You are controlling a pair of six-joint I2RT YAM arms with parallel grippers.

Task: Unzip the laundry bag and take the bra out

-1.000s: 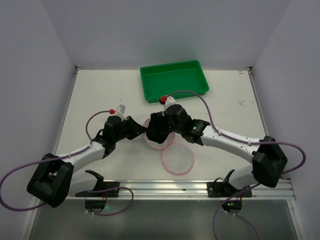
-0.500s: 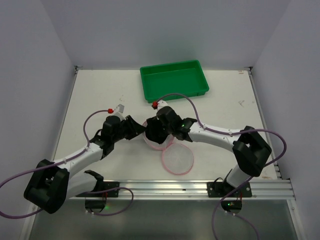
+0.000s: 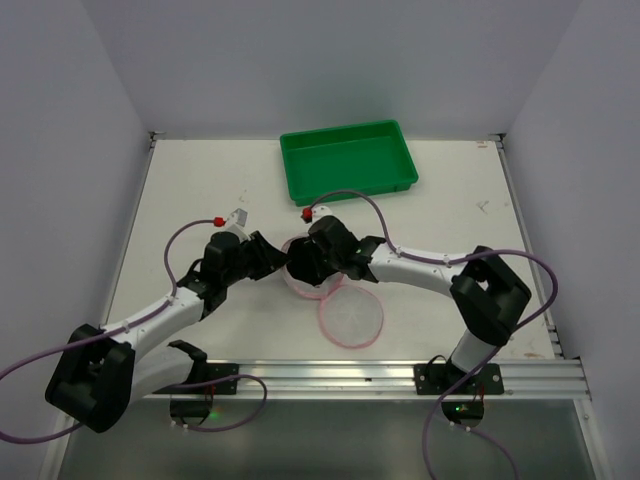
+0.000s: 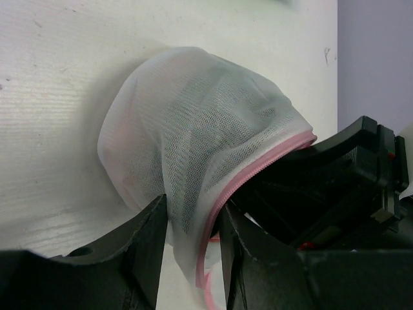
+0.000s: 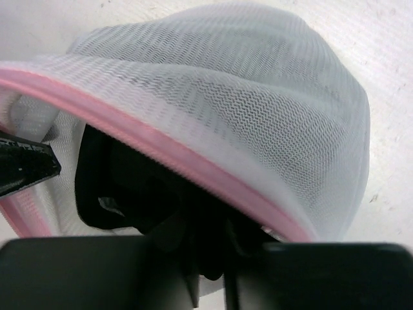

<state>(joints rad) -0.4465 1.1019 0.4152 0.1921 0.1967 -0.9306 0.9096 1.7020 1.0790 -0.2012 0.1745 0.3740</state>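
The laundry bag (image 3: 350,318) is unzipped: one pink-rimmed mesh disc lies flat on the table, and the dome half (image 4: 193,123) stands raised beside it. My left gripper (image 4: 192,258) is part open around the dome's mesh and pink zipper edge (image 4: 258,171), holding it up. From the right, my right gripper (image 5: 210,284) reaches under the pink rim (image 5: 161,152) into the opening. Its jaws are pinched on the black bra (image 5: 122,187) inside. In the top view both grippers meet at the bag, left gripper (image 3: 281,262) and right gripper (image 3: 301,266), and the bra is visible there.
A green rectangular tray (image 3: 348,160) stands at the back of the white table (image 3: 200,190). Grey walls close in the left, right and far sides. A metal rail (image 3: 330,372) with the arm bases runs along the near edge.
The right arm has reached lower into the bag's opening, and its jaws have closed from wide to narrow on the black fabric. The left gripper keeps hold of the bag's edge.
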